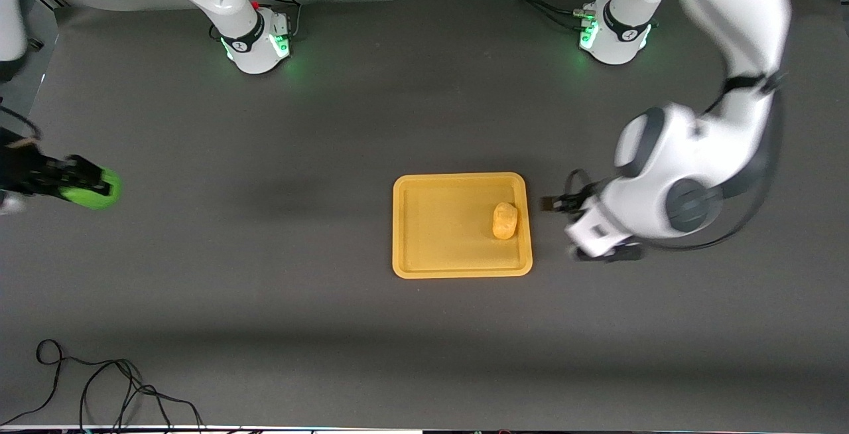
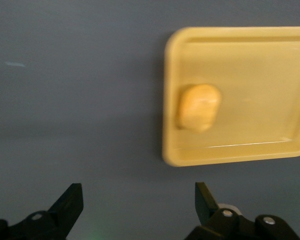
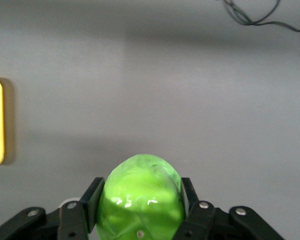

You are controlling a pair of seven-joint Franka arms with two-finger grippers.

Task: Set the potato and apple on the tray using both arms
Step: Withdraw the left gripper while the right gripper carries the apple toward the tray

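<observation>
Orange-yellow tray mid-table, potato lying in it by the rim toward the left arm's end. Left gripper over bare mat just beside that tray edge, fingers spread wide, holding nothing, potato and tray apart from it. Right gripper over the mat at the right arm's end of the table, well apart from tray, fingers closed against both sides of green apple. Black cable looped on mat nearest front camera.
</observation>
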